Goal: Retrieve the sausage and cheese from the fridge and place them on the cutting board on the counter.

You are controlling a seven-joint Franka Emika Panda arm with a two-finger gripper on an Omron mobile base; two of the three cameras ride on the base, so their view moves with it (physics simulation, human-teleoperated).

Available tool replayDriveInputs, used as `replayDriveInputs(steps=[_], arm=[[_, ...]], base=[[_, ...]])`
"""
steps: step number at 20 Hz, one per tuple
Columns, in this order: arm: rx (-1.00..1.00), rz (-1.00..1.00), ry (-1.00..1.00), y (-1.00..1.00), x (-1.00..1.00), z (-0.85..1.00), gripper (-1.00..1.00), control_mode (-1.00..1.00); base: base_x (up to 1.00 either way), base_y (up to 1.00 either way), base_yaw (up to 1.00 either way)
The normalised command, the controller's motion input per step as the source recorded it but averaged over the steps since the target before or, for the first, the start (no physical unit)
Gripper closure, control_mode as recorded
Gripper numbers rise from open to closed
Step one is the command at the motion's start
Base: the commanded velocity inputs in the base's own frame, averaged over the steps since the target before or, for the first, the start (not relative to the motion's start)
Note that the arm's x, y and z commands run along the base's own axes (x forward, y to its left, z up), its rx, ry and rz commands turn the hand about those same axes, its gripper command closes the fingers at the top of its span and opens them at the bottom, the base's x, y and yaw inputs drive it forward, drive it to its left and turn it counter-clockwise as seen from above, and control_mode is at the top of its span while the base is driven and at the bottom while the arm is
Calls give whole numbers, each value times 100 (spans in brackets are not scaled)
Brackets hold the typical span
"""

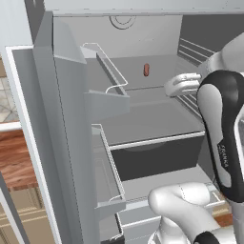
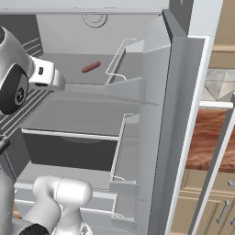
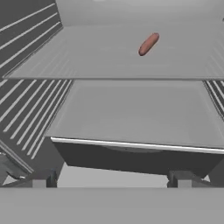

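The fridge (image 1: 157, 114) stands open, with grey shelves inside. The sausage (image 1: 146, 70), a short reddish-brown cylinder, lies near the back of the upper shelf (image 2: 91, 67) (image 3: 148, 44). My gripper (image 1: 172, 86) (image 2: 58, 81) hovers inside the fridge above the middle shelf, nearer the front than the sausage and apart from it. In the hand view my gripper (image 3: 112, 179) is open, its fingertips (image 3: 43, 178) wide apart with nothing between them. The cheese and the cutting board are out of view. A strip of the reddish counter (image 1: 16, 162) (image 2: 209, 142) shows beside the fridge.
The open fridge doors (image 1: 62, 143) (image 2: 160, 114) flank the opening, each carrying wire-railed bins (image 1: 107, 66) (image 2: 120, 151). Ribbed side walls (image 3: 30, 48) narrow the space. A shelf front edge (image 3: 135, 144) lies just below my hand. Beige cabinets (image 2: 215, 206) sit under the counter.
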Motion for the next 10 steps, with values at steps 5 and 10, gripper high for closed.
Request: replayDriveInputs(steps=[5, 10], arm=[[-1, 0, -15, 0, 98, -4, -100, -100], [-5, 0, -28, 0, 65, -27, -100, -100]], base=[[0, 0, 0], [0, 0, 0]])
